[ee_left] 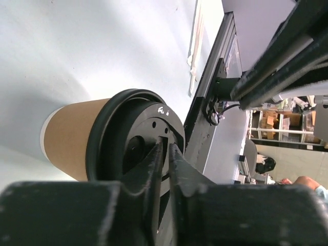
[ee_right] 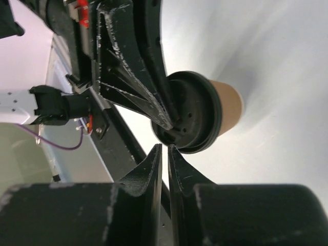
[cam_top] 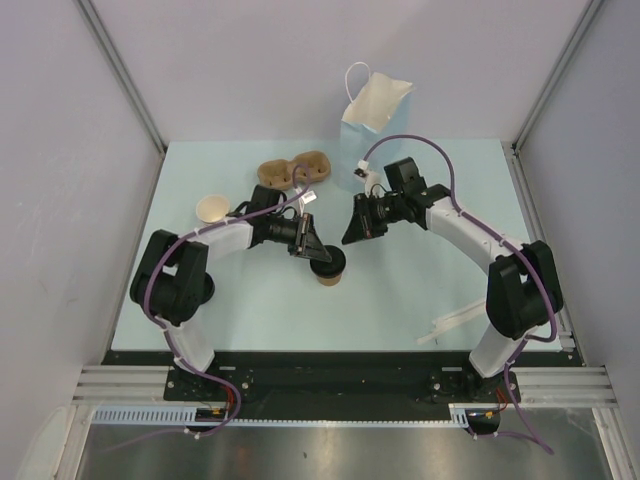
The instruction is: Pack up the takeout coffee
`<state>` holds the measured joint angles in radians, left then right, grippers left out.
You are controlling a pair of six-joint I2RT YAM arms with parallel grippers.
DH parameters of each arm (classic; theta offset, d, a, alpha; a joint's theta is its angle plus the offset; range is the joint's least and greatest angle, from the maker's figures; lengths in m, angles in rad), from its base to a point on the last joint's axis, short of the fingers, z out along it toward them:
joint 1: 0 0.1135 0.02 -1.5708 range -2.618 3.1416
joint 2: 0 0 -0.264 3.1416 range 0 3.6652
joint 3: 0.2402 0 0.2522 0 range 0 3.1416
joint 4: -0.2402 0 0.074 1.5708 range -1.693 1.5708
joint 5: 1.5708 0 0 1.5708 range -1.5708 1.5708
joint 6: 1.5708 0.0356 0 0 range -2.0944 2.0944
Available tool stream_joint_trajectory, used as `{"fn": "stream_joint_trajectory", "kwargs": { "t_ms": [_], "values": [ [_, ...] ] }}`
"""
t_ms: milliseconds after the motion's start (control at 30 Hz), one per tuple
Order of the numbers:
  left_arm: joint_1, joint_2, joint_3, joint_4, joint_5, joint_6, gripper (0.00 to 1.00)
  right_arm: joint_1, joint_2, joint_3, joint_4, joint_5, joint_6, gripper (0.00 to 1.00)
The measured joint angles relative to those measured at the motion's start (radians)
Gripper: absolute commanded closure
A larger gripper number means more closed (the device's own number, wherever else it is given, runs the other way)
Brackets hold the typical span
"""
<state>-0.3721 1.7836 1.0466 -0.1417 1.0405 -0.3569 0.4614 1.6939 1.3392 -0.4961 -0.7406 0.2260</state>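
Mid-table, just ahead of the arm bases, the takeout coffee point(cam_top: 328, 270) is stood upright with its black lid point(ee_left: 118, 133) on. The left gripper point(ee_left: 166, 147) is parked right on top of that lid, jaws pressed pretty much together with only a sliver of a gap. Nothing is pinched between them, and whether the tips are resting on the lid or pushing it can't be told. The right gripper point(ee_right: 164, 149) is hung just beside the cup, also squeezed nearly together and empty. So the cup isn't gripped by anything yet, and the step is judged to be the pick-up getting lined up, or maybe the lid being pressed home. Further back, the blue paper bag point(cam_top: 370, 120) is stood at the far edge, mouth up, well apart from the cup. Next, jaws would need to be spread and closed around the cup wall, then the cup carried back and lowered in upright.
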Motion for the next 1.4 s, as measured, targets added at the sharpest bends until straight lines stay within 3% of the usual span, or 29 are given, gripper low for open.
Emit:
{"fn": "stream_joint_trajectory", "kwargs": {
  "t_ms": [267,533,733,900,1133,1267,1367,1400],
  "values": [
    [-0.001,-0.060,-0.018,-0.002,-0.032,0.002,0.73,0.005,0.000,0.000,0.035,-0.077,0.032,0.85],
    [0.004,-0.110,-0.056,0.029,-0.021,-0.026,0.82,0.013,0.015,0.000,0.081,-0.152,0.072,0.86],
    [0.004,-0.099,-0.078,0.077,-0.012,-0.062,0.91,0.033,0.112,0.000,0.087,-0.187,0.077,0.88],
    [0.015,-0.034,-0.084,0.097,0.027,-0.087,0.94,0.037,0.225,0.000,0.085,-0.233,0.080,0.90],
    [0.022,-0.023,-0.078,0.113,0.048,-0.088,0.93,0.032,0.244,0.003,0.092,-0.252,0.081,0.89],
    [0.022,-0.026,-0.068,0.091,0.044,-0.082,0.84,0.032,0.238,0.002,0.099,-0.252,0.090,0.85],
    [0.022,-0.040,-0.049,0.048,0.031,-0.061,0.68,0.031,0.224,0.000,0.112,-0.251,0.107,0.80],
    [0.022,-0.047,-0.038,0.027,0.024,-0.050,0.59,0.030,0.214,-0.001,0.116,-0.251,0.116,0.78]
  ]
}}
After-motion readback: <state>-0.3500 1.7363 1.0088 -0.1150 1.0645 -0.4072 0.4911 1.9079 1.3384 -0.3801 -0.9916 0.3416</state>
